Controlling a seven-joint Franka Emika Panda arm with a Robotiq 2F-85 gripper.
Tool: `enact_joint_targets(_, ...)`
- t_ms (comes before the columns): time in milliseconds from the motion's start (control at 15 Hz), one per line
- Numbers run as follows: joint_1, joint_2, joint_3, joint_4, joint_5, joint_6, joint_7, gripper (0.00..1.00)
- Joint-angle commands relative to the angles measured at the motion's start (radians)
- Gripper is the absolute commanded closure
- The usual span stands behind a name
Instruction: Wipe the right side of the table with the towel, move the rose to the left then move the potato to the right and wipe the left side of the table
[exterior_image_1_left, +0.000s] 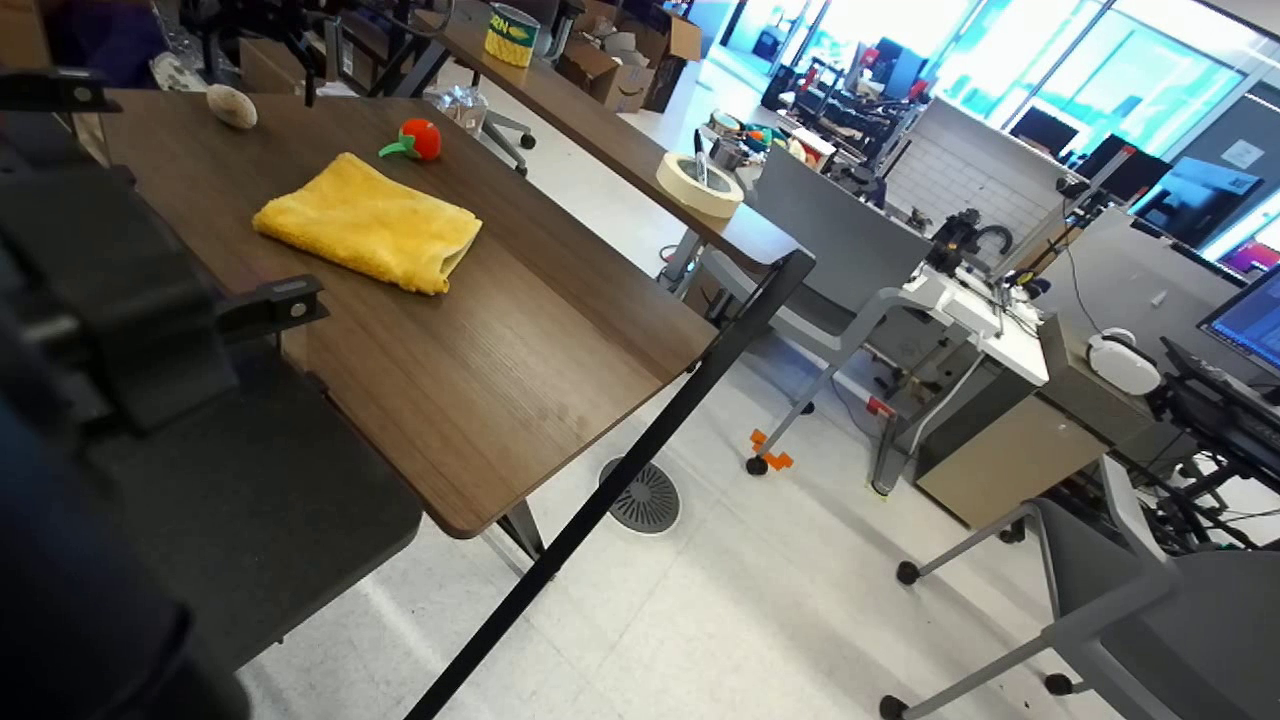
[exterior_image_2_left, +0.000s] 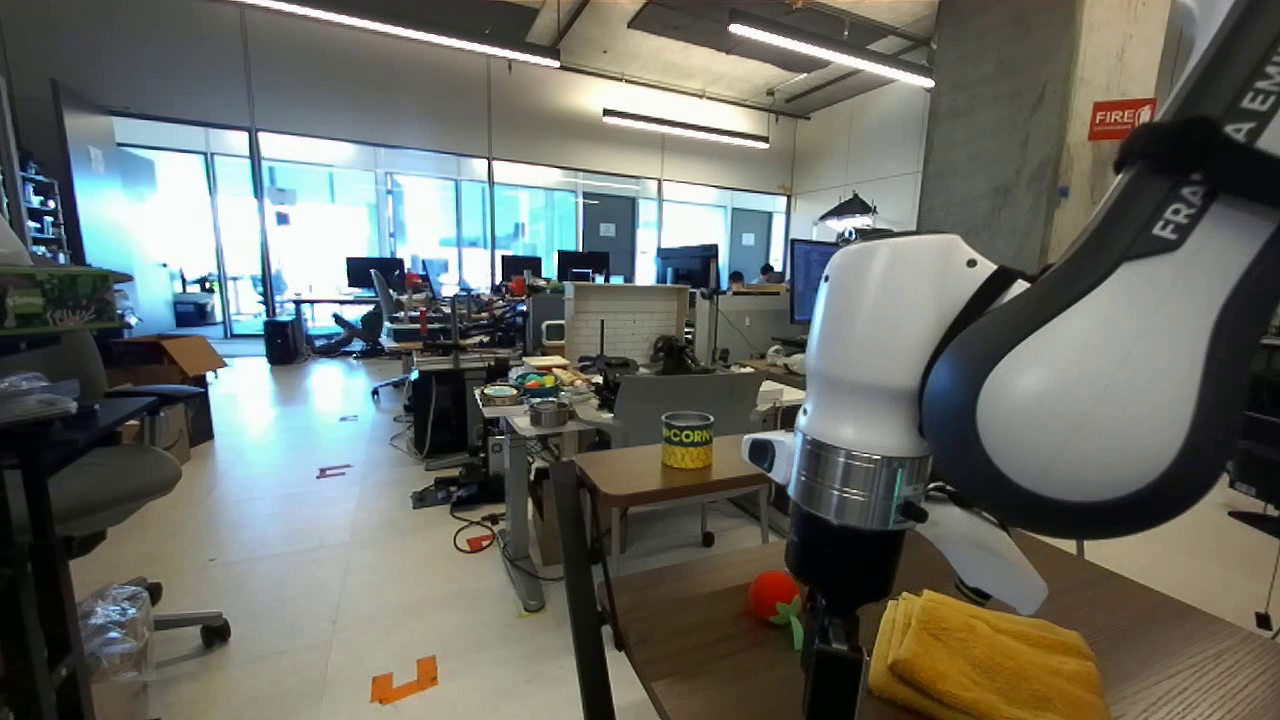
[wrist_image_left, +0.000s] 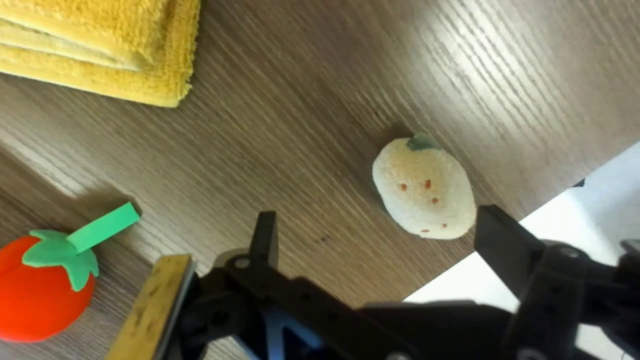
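the gripper stands wide over the table; in the wrist view the potato lies near one jaw, contact hard to tell, the folded towel and rose farther off.

We have bright light overall: strip lights glow white overhead, and in both exterior views the windows wash out to pale blue. In an exterior view, steeply tilted, a dark shape at the left edge blurs out of focus. In the wrist view we get streaky glare on the table, soft shadows beside the potato and the rose, and a nearly burnt-out floor.
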Motion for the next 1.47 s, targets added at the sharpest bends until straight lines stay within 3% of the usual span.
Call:
enact_joint_targets(0,-0.012,0.076,0.037,0.097,0.007,-0.068,-0.057,0.00)
enact_joint_targets(133,-0.009,0.101,0.048,0.125,0.006,-0.091,-0.074,0.00)
enact_joint_targets(200,-0.007,0.111,0.052,0.135,0.004,-0.100,-0.081,0.07)
enact_joint_targets(267,-0.005,0.120,0.056,0.145,0.004,-0.107,-0.089,0.26)
enact_joint_targets(800,-0.005,0.116,0.064,0.148,0.001,-0.109,-0.110,0.88)
enact_joint_targets(933,-0.010,0.100,0.061,0.131,0.002,-0.104,-0.104,0.99)
enact_joint_targets(1333,-0.065,-0.005,0.047,0.017,0.020,-0.041,-0.071,1.00)
enact_joint_targets(1400,-0.074,-0.022,0.044,0.003,0.024,-0.045,-0.067,0.74)
